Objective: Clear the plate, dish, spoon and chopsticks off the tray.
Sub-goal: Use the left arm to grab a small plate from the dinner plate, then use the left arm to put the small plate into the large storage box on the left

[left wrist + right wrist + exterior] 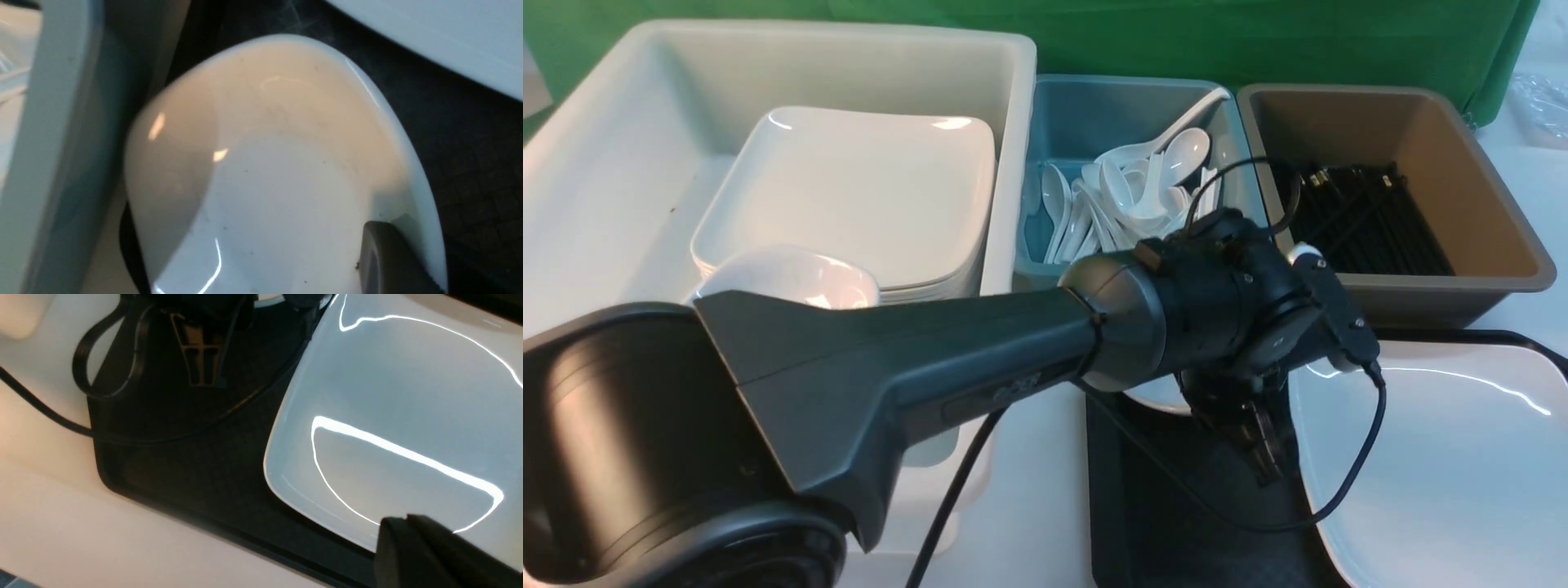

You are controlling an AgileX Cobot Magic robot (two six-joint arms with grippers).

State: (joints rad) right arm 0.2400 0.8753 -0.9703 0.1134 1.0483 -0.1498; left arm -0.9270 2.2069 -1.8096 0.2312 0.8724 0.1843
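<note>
1. Your left gripper [1264, 457] pinched the dish [261, 183] by its rim, far left on the tray [196, 465].
2. Your right gripper [429, 547] had its jaws together, above the plate [408, 416] on that tray.
3. The slick rim could slip out.

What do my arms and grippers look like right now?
The left arm is a matte dark-grey tapered shell with round black joints, a white cap near the wrist, and thin black cable looping beside the black left gripper. Of the right gripper only a dark tip shows.
</note>
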